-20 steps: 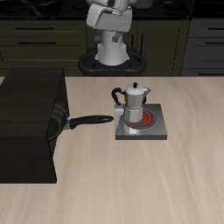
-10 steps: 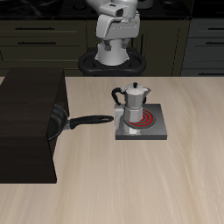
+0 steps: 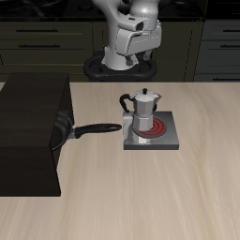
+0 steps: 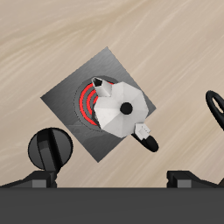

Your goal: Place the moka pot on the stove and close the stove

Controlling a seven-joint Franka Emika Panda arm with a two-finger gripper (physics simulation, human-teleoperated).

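Pale wooden counter (image 3: 141, 197) carries the flat grey single-burner stove (image 3: 165, 142); the silver faceted moka pot (image 3: 142, 112) sits on its red coil. Rigid, smooth: grip its black handle. Hand's spread wide.

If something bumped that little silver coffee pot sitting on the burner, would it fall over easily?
Probably it could. The moka pot is tall with a narrow waist, so a push near its lid may tip it. Its faceted metal looks rigid and likely slippery. It stands on the stove toward one edge, so a shove might slide it off.
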